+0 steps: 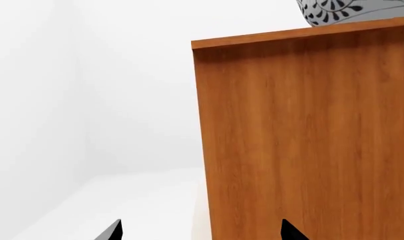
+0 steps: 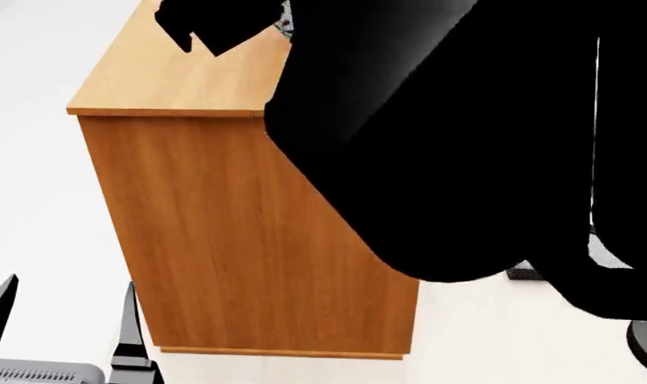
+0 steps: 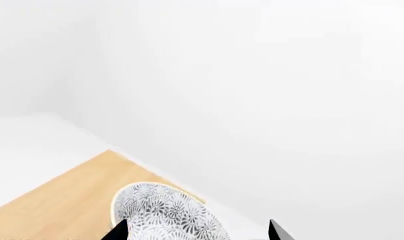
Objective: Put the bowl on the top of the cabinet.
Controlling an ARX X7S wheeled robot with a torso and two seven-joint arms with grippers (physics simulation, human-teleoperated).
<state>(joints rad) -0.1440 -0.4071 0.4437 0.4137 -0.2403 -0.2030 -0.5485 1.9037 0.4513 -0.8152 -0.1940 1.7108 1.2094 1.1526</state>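
Left gripper (image 2: 61,320) is hanging low beside the cabinet (image 2: 259,240), fingers spread and holding nothing. Right gripper (image 3: 198,231) is hovering over the cabinet top, fingertips apart on either side of the bowl (image 3: 165,212); whether they are touching it cannot be told. Bowl is sitting on the top near the back edge, so placement is looking done, with only release and withdrawal seemingly remaining.

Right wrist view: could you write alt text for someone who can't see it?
A patterned bowl sits on the cabinet's pale wooden top, between the two dark tips of the right gripper, whose jaws stand apart. Plain white walls fill the rest.
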